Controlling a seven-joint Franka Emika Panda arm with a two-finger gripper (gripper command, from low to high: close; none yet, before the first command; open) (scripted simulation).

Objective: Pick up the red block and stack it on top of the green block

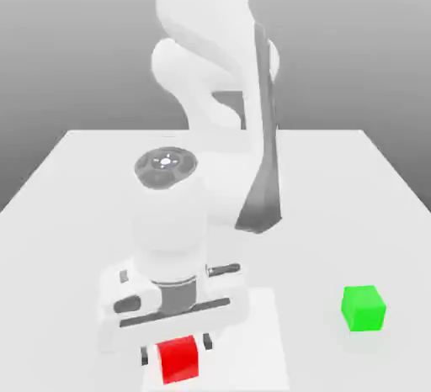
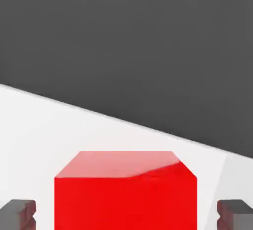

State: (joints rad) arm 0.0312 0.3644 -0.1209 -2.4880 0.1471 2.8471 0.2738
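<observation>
The red block rests on the white table near its front edge, directly under the hand. My gripper is lowered around it, one dark fingertip on each side. In the hand view the red block sits between the two fingertips, with a strip of table showing on either side, so the gripper is open and not touching it. The green block stands alone on the table, off to the exterior view's right of the red one.
The white table stretches back behind the hand. The arm's own links rise above the middle of it. In the hand view the table's edge runs slanted against a dark background.
</observation>
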